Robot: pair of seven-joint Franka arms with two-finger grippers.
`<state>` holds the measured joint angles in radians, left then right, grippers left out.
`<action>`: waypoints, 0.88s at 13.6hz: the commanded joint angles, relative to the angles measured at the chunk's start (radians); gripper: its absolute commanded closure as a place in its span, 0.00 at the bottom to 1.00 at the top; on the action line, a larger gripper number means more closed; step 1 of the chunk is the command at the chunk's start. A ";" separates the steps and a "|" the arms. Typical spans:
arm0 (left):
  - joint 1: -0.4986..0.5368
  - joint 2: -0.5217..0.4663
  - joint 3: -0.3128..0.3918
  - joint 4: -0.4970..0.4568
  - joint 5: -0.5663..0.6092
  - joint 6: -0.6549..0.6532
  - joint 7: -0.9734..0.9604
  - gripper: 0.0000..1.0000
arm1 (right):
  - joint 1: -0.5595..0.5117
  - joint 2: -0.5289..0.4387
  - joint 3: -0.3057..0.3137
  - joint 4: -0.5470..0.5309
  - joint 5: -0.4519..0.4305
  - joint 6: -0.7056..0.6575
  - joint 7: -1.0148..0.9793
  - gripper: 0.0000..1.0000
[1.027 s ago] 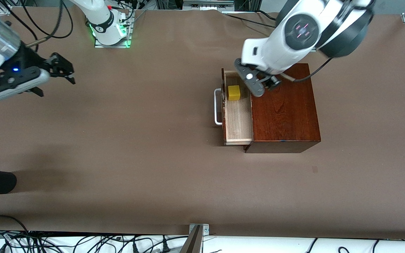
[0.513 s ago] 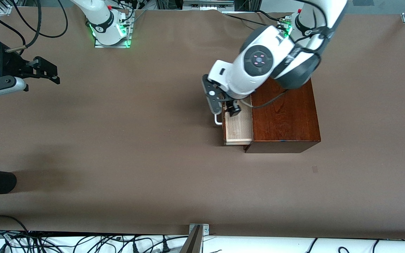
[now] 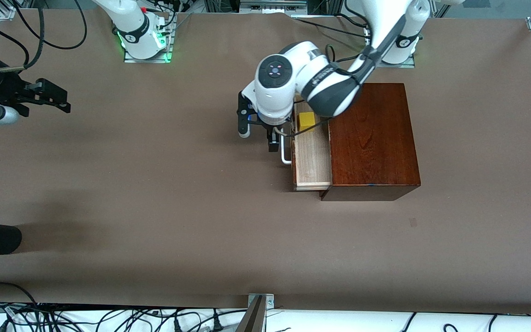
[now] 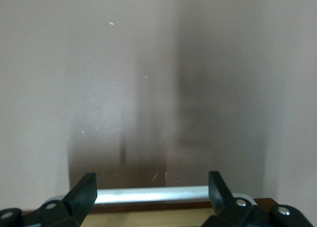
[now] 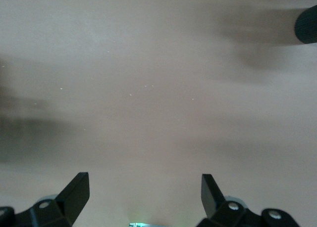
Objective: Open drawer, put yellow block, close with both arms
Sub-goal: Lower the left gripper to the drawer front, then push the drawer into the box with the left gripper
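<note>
I see the yellow block (image 3: 306, 121) already sitting in the pulled-out drawer (image 3: 312, 159), so only the closing is left, with my left tool (image 3: 272, 138) spread apart by the handle (image 4: 148, 195) and my right tool (image 3: 46, 97) spread apart, waiting over the bench (image 3: 155, 207).

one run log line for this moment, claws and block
drawer: open | yellow block: inside drawer | left claw: open, at handle | right claw: open, over bare table, waiting
</note>
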<state>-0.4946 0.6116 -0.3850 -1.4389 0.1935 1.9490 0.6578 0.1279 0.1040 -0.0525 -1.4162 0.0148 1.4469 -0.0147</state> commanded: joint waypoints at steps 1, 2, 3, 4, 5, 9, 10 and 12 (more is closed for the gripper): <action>-0.013 0.046 0.005 0.037 0.069 -0.002 0.028 0.00 | -0.002 -0.018 0.002 -0.001 -0.026 -0.013 0.016 0.00; -0.016 0.057 0.005 0.037 0.092 -0.004 0.029 0.00 | -0.002 -0.015 0.002 -0.001 -0.023 -0.016 0.010 0.00; -0.019 0.062 0.005 0.029 0.115 -0.004 0.029 0.00 | -0.002 -0.015 0.003 -0.001 -0.021 -0.016 0.007 0.00; -0.021 0.062 0.006 0.023 0.124 -0.012 0.032 0.00 | -0.002 -0.015 0.003 -0.001 -0.015 -0.016 0.012 0.00; -0.021 0.062 0.006 0.022 0.132 -0.028 0.061 0.00 | -0.004 -0.014 0.002 -0.001 -0.009 -0.017 0.013 0.00; -0.005 0.054 0.029 0.023 0.159 -0.178 0.108 0.00 | -0.007 -0.006 0.002 -0.001 -0.009 -0.016 0.013 0.00; -0.004 0.054 0.031 0.023 0.182 -0.215 0.105 0.00 | -0.007 -0.006 0.002 -0.003 -0.009 -0.016 0.013 0.00; -0.004 0.056 0.031 0.023 0.214 -0.269 0.097 0.00 | -0.005 -0.009 0.002 -0.001 -0.009 -0.016 0.016 0.00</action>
<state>-0.5049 0.6726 -0.3788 -1.4145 0.3434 1.8024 0.7507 0.1278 0.1069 -0.0536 -1.4158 0.0033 1.4432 -0.0095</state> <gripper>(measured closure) 0.000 0.000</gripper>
